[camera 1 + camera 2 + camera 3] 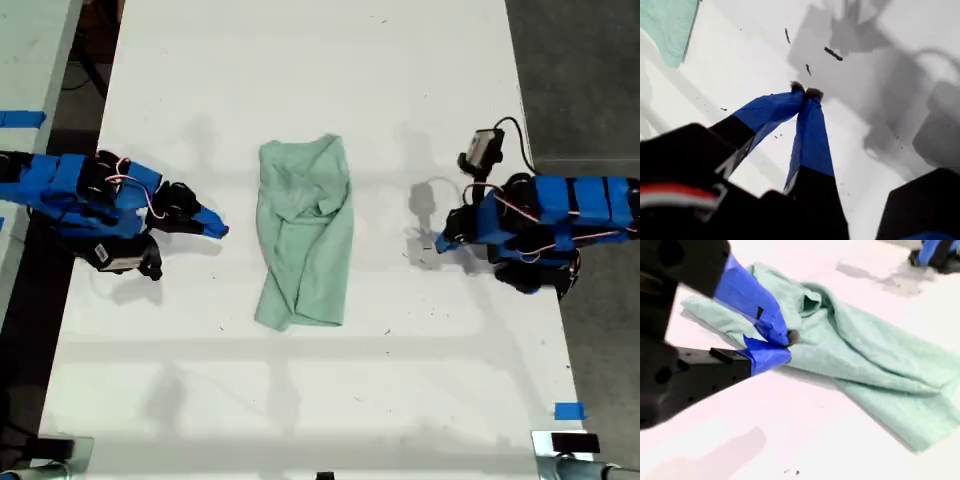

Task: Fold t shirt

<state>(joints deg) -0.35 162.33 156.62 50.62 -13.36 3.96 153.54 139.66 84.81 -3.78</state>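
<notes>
At the centre of the exterior view, the t shirt (303, 232) is seen lying bundled and wrinkled on the white table (300, 400). Toward that view's left, my second gripper (218, 229) is held pressed together, apart from the cloth. Toward its right, my first gripper (441, 243) is likewise closed, empty, over bare table.

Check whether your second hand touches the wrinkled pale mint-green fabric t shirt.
Apart. The exterior view shows bare white table between my second hand and the t shirt; the second wrist view merely overlaps them.
</notes>
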